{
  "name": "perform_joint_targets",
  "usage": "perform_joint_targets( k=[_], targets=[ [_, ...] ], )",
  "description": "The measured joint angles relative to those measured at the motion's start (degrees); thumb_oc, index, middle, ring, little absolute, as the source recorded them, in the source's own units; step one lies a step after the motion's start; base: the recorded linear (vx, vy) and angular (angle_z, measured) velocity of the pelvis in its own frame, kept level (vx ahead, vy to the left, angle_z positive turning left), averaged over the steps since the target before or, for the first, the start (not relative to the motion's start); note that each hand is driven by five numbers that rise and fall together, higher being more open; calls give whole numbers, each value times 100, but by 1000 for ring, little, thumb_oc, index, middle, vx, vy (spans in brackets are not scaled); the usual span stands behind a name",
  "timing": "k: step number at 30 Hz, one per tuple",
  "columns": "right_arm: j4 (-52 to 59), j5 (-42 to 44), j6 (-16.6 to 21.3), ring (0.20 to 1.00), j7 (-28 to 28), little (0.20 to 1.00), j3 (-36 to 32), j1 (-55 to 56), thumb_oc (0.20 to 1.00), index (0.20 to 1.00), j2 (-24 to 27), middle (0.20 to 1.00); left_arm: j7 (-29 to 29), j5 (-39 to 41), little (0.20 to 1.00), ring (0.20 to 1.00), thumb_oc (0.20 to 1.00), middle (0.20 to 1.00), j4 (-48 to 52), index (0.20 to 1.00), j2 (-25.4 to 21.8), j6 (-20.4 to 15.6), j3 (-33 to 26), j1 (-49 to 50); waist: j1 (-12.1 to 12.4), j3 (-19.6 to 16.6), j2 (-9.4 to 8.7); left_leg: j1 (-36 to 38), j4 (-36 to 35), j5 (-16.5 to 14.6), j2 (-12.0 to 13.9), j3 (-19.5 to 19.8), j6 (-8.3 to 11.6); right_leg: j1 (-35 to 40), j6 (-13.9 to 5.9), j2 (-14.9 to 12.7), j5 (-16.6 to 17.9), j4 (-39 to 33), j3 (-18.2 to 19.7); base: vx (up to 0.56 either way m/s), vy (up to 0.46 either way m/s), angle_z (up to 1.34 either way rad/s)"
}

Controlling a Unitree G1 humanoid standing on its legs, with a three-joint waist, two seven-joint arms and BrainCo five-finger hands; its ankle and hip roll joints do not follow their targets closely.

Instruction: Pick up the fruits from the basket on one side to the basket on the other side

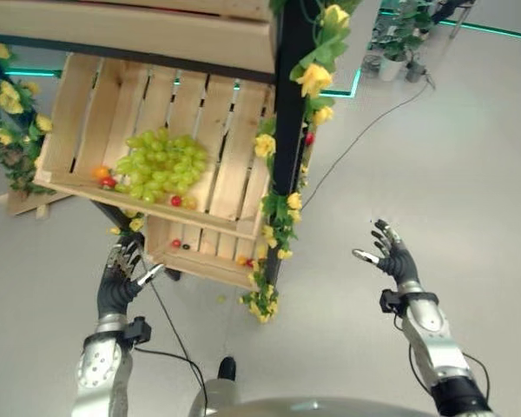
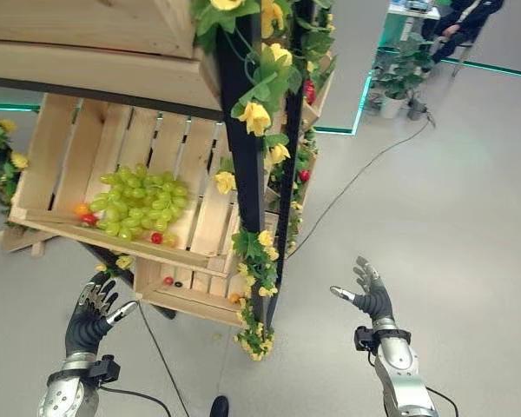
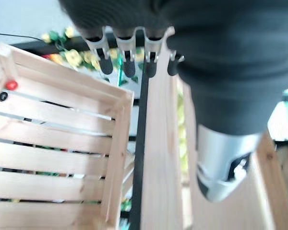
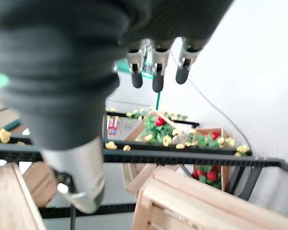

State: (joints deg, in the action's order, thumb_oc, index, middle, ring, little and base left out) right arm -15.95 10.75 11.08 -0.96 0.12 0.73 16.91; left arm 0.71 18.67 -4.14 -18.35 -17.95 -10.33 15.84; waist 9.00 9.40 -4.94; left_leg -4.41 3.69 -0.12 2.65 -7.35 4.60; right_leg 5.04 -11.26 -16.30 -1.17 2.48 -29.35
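Right now the left hand (image 1: pixel 122 276) is spreading relaxed fingers, holding nothing, just near of the lower crate (image 1: pixel 210 266); the right hand (image 1: pixel 391 252) is hanging open over bare floor, well to the right. Green grapes (image 1: pixel 161 163) are lying in the upper crate (image 1: pixel 82 113), probably soft, light, bruisable, best cupped from beneath.

A black post (image 1: pixel 291 104) is standing wound with a garland of yellow flowers (image 1: pixel 317 78); a potted plant (image 1: pixel 398 39) is sitting on the grey floor (image 1: pixel 469 174) beyond; a seated person (image 2: pixel 456 22) is showing far off.
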Motion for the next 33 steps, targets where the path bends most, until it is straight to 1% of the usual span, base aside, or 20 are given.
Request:
perform_joint_targets(
  k=[2,3,4,5,6,7,8,9,10,13,14,15,16,17,18,19,20,24,29,33],
  targets=[
    [74,2,1,1000,54,1000,-4,-165,1000,1000,2,1000,142,-233,1000,1000,1000,1000,-78,1000,-58,-4,-4,24,-212,293,154,19,255,-191,-15,-422,-267,-964,-18,-488,14,1682,143,-101,165,-102],
    [137,6,2,1000,46,1000,-14,-124,1000,1000,-4,1000,144,-298,1000,1000,1000,1000,-104,1000,-133,-2,11,-22,-329,417,194,184,175,-165,-67,-436,-344,-1259,-100,-687,172,2204,146,-152,227,-86],
    [164,5,-5,1000,87,1000,103,10,1000,1000,-23,1000,250,-426,1000,1000,1000,1000,-161,1000,-267,-15,-134,-50,-397,503,186,291,64,-141,-134,-478,-436,-1676,-385,-762,115,2413,277,-142,106,-88],
    [250,1,-17,1000,96,1000,223,149,1000,1000,-68,1000,337,-433,1000,1000,1000,1000,-241,1000,-318,-19,-356,-25,-383,502,42,407,-42,-116,-249,-755,-503,-1707,-86,-673,419,1807,235,-192,8,-90],
    [249,0,-12,1000,100,1000,280,200,1000,1000,-60,1000,344,-436,1000,1000,1000,1000,-266,1000,-321,-14,-410,-35,-336,496,-21,484,-113,-105,-318,-852,-523,-1631,-12,-680,534,1476,56,-222,-200,-54],
    [130,-9,-27,1000,136,1000,305,173,1000,1000,-52,1000,363,-437,1000,1000,1000,1000,-357,1000,-277,-10,-352,-129,-349,501,57,466,-76,-51,-220,-1472,-618,-1417,126,-776,609,971,-313,-259,-219,-8],
    [110,-11,-33,1000,138,1000,308,154,1000,1000,-12,1000,349,-451,1000,1000,1000,1000,-361,1000,-219,-17,-302,-178,-335,483,177,420,-58,-72,-123,-1611,-637,-1349,75,-854,651,865,-468,-235,-234,7],
    [131,-47,-46,1000,155,1000,311,110,1000,1000,37,1000,370,-448,1000,1000,1000,1000,-358,1000,-118,-56,-238,-194,-254,453,421,364,-147,26,66,-1965,-624,-1281,86,-1019,808,788,-600,-141,-142,6],
    [170,-76,-46,1000,155,1000,311,92,1000,1000,51,1000,379,-446,1000,1000,1000,1000,-360,1000,-93,-60,-216,-197,-180,438,503,374,-246,105,141,-1987,-580,-1216,51,-1172,835,741,-615,-121,-160,-16],
    [185,-176,-56,1000,172,1000,408,-22,1000,1000,56,1000,418,-438,1000,1000,1000,1000,-353,1000,-126,-120,-209,-106,132,348,514,397,-429,296,166,-2076,-429,-797,-79,-1907,989,445,-721,-184,-292,-24],
    [214,-219,-75,1000,188,1000,539,-38,1000,1000,73,1000,437,-437,1000,1000,1000,1000,-315,1000,-149,-149,-208,-26,177,294,433,395,-443,404,210,-2135,-322,-563,-103,-1961,1006,429,-882,-181,-306,-22],
    [242,-233,-74,1000,205,1000,612,-41,1000,1000,76,1000,448,-436,1000,1000,1000,1000,-300,1000,-168,-160,-251,20,230,263,371,393,-440,412,199,-2131,-246,-533,-77,-1899,1038,452,-893,-116,-200,-49],
    [244,-237,-75,1000,244,1000,761,-37,1000,1000,35,1000,458,-429,1000,1000,1000,1000,-303,1000,-267,-159,-239,120,333,147,78,396,-406,502,204,-2137,-85,-520,-5,-1732,1353,422,-962,-96,-212,-81],
    [202,-242,-75,1000,307,1000,815,-7,1000,1000,107,1000,470,-419,1000,1000,1000,1000,-453,1000,-101,-151,-217,156,400,-2,15,456,-408,476,179,-2052,80,-448,-189,-1496,1307,131,-1085,-105,-195,-96],
    [211,-245,-107,1000,311,1000,796,-12,1000,1000,211,1000,479,-392,1000,1000,1000,1000,-471,1000,68,-111,-132,219,419,-11,116,503,-412,435,237,-1892,130,-485,-59,-1361,1374,51,-1072,-127,-154,-102],
    [254,-244,-113,1000,315,1000,678,112,1000,1000,422,1000,445,-386,1000,1000,1000,1000,-410,1000,320,-122,132,372,280,-93,369,576,-415,344,342,-1542,202,-496,-8,-1107,1359,-105,-1049,-90,-90,-71],
    [265,-245,-115,1000,328,1000,606,192,1000,1000,546,1000,406,-389,1000,1000,1000,1000,-374,1000,387,-126,267,388,210,-137,456,584,-419,328,410,-1497,224,-465,10,-1002,1276,-161,-1043,-130,-169,-64],
    [221,-240,-145,1000,335,1000,336,653,1000,1000,802,1000,435,-311,1000,1000,1000,1000,-153,1000,468,-188,286,256,-386,-165,565,599,-347,321,775,-1270,406,-497,129,-610,1148,-149,-977,-101,-153,-22],
    [227,-234,-146,1000,414,1000,158,852,1000,1000,873,1000,421,-257,1000,1000,1000,1000,-164,1000,463,-133,306,207,-632,15,604,674,-419,326,796,-1178,416,-514,130,-596,1143,-120,-869,-74,-78,-7],
    [282,-233,-128,1000,417,1000,132,733,1000,1000,862,1000,369,-210,1000,1000,1000,1000,-171,1000,435,-132,475,136,-663,221,815,677,-409,324,827,-1131,426,-532,151,-595,1083,-21,-855,-62,-70,2]
  ],
)
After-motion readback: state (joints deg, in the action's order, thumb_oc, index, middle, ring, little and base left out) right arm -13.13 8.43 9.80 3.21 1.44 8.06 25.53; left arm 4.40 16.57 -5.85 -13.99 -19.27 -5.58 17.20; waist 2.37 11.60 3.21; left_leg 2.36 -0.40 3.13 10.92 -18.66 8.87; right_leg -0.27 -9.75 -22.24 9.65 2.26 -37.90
